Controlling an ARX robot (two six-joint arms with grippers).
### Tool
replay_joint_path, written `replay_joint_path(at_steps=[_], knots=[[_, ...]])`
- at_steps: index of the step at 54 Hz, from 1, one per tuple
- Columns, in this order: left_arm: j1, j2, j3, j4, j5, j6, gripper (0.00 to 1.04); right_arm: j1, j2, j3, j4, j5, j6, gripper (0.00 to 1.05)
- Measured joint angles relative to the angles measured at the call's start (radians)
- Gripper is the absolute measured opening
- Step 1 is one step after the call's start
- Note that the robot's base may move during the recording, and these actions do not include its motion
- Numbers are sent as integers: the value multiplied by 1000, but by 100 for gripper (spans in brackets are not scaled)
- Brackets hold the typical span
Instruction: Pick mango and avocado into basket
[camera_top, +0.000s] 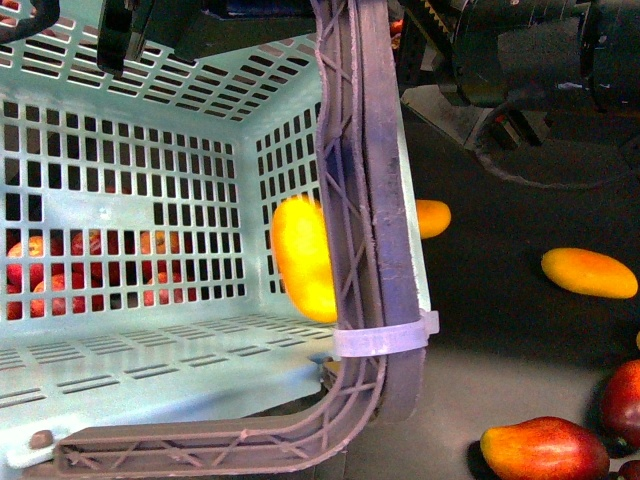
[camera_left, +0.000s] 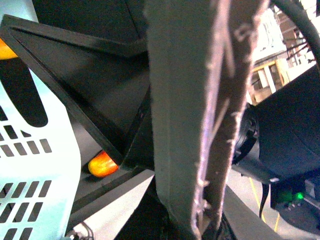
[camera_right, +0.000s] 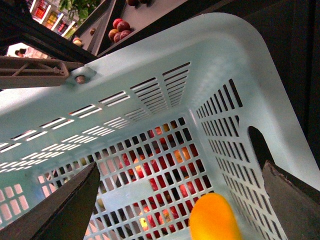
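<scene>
The light-teal basket (camera_top: 150, 330) fills the front view, tipped with its opening toward the camera. Its brown ribbed handle (camera_top: 365, 200), tied with a white zip tie (camera_top: 385, 338), crosses in front. My left gripper (camera_left: 186, 220) is shut on the basket handle (camera_left: 190, 115), which fills the left wrist view. The yellow mango (camera_top: 305, 258) lies inside the basket against a lattice wall. My right gripper (camera_right: 180, 210) hangs open over the basket's inside, and the mango (camera_right: 212, 217) shows between its dark fingers (camera_right: 65, 210) without touching them. The avocado is out of view.
Orange-yellow mangoes (camera_top: 590, 272) (camera_top: 432, 217) and red-blushed mangoes (camera_top: 545, 450) (camera_top: 625, 395) lie on the dark surface right of the basket. Red fruit (camera_top: 60, 275) shows through the lattice behind it. A black arm (camera_top: 540, 50) crosses the top right.
</scene>
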Motion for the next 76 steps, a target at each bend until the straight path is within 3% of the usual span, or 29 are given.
replay_joint_path(at_steps=[7, 18, 26, 42, 55, 76], knots=[[-2, 0, 0, 0, 13, 4, 11, -27, -18, -19, -17, 50, -27, 97], [-4, 0, 0, 0, 20, 4, 11, -134, -128, -117, -4, 371, -159, 97], [-4, 0, 0, 0, 19, 6, 11, -249, -266, -230, 48, 508, -255, 97], [-7, 0, 0, 0, 22, 8, 11, -446, -624, -539, 21, 576, -302, 97], [-7, 0, 0, 0, 23, 8, 11, -422, -996, -741, -176, 644, -347, 97], [-7, 0, 0, 0, 23, 12, 11, -415, -1038, -748, -181, 647, -354, 97]])
